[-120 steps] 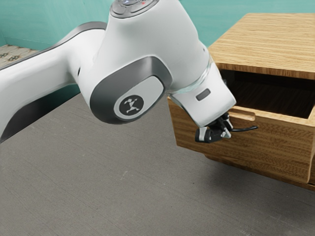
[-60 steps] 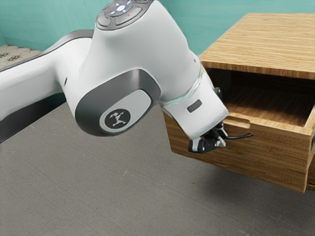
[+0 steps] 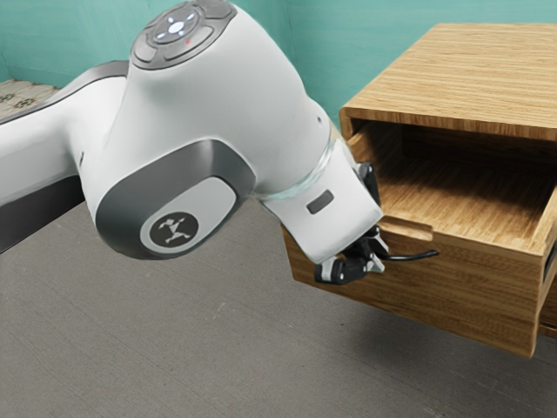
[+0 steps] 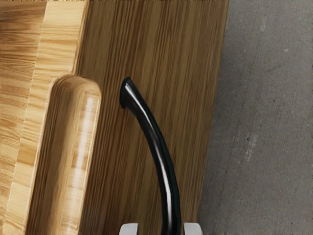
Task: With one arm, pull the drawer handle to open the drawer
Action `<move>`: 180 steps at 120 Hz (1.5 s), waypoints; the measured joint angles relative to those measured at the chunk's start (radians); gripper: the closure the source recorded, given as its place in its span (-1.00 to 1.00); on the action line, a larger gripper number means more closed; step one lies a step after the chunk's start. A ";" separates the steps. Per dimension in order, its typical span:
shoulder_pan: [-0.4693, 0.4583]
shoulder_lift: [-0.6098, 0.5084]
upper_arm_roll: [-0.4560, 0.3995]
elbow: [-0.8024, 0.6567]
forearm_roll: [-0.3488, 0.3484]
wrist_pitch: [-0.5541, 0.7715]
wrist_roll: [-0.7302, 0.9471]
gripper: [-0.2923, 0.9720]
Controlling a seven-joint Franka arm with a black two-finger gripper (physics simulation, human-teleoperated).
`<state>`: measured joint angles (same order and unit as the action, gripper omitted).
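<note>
Arm: the white and grey arm [image 3: 200, 157] fills the left and middle of the exterior view; it has drawn back toward the left edge over the last second, its round cap now nearer the top left.
Claw: the black claw [image 3: 352, 266] sits low at the middle of the frame, right at the drawer's front; the handle runs straight into it; whether it is clamped on the handle I cannot tell.
Handle: the thin black curved handle [image 3: 418, 256] pokes out to the right of the claw; in the wrist view the handle [image 4: 156, 147] bows away from the wood, beside a rounded wooden lip [image 4: 73, 156].
Drawer: the wooden drawer [image 3: 435, 292] is at the right of the frame, well out of its housing; its front has come further left and lower than a second ago, and far more of its inner floor shows.
Meaning: the pull is working; I judge the drawer largely open, with little travel left to gain.
Cabinet: the wooden cabinet [image 3: 470, 70] stands at the upper right; it has kept its place.
Surface: a plain grey table [image 3: 174, 348], matt and faintly streaked, across the lower frame.
Room: a teal wall [image 3: 348, 35] behind; a patterned thing [image 3: 17, 94] at the far left edge, too small to name.
</note>
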<state>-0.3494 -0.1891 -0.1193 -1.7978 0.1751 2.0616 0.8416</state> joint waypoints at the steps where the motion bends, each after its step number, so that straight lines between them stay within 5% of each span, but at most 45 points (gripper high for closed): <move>1: 0.001 -0.001 -0.001 -0.001 0.000 0.000 -0.001 0.58; 105: 0.007 -0.111 -0.043 -0.104 -0.003 -0.001 -0.051 0.56; 118: 0.003 -0.181 -0.051 -0.078 -0.006 -0.012 -0.050 0.37; 129: 0.003 -0.227 -0.026 0.155 -0.002 -0.138 -0.045 0.06; 139: 0.003 -0.234 0.133 0.316 -0.001 -0.346 -0.042 -0.13; 153: 0.006 -0.230 0.306 0.352 0.001 -0.594 -0.039 -0.30; 180: 0.008 -0.186 0.345 0.341 0.003 -0.813 -0.034 -0.46</move>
<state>-0.3409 -0.3753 0.2257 -1.4568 0.1777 1.2486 0.8071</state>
